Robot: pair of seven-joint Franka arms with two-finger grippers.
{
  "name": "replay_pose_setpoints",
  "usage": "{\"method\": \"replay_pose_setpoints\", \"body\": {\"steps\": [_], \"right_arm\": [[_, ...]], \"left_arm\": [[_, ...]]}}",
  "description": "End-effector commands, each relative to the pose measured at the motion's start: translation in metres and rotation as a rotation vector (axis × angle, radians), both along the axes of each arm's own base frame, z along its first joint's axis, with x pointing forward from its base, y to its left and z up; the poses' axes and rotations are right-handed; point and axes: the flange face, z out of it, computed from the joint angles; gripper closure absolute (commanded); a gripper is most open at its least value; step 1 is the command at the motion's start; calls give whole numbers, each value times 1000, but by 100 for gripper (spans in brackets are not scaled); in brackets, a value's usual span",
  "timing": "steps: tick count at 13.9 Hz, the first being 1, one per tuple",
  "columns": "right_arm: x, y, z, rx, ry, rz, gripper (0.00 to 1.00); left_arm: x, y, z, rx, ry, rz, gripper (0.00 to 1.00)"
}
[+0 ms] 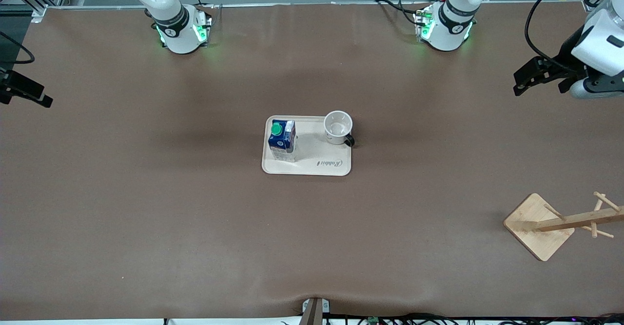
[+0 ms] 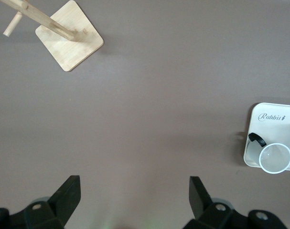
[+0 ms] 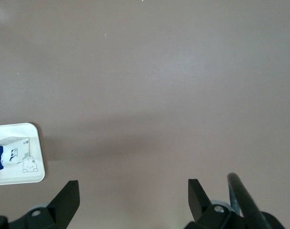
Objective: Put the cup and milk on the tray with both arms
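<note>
With both items standing on the tray (image 1: 312,168), the job looks finished or nearly so, and each arm hangs well clear of the load. The milk (image 1: 282,141) stands upright at the tray end toward the right arm, green cap up, while the cup (image 1: 338,127) sits mouth-up at the corner toward the left arm, farther from the front camera than the lettering, its black handle reaching past the rim over the table (image 1: 146,193). Setting each item at the end nearest the arm that serves it would keep the two arms from crossing.

The left gripper (image 2: 134,194) hovers over bare table at its own end, fingers spread wide and holding nothing; the right gripper (image 3: 133,198) hovers over bare table at the other end, likewise spread and empty. Both are moving slowly.

Script reading "Rabbit" runs along the tray's near edge, and the right wrist view shows "MILK" in white on the carton's blue panel, with a small bear drawn on the tray beside it. A wooden stand (image 1: 538,226) with pegs rests near the front camera toward the left arm's end, well apart from the tray.
</note>
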Motion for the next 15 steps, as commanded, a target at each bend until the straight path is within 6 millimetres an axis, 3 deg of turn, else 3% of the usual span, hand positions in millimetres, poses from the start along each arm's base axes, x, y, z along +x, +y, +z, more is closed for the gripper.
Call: {"method": "replay_pose_setpoints", "body": {"steps": [1, 6, 15], "right_arm": [[5, 8, 6, -64, 6, 22, 0], [5, -3, 8, -60, -7, -8, 0], [6, -3, 7, -55, -5, -9, 0]], "left_arm": [[-12, -2, -1, 3, 4, 4, 0], [-14, -2, -7, 5, 17, 0, 0], [-15, 5, 14, 0, -18, 4, 0]]}}
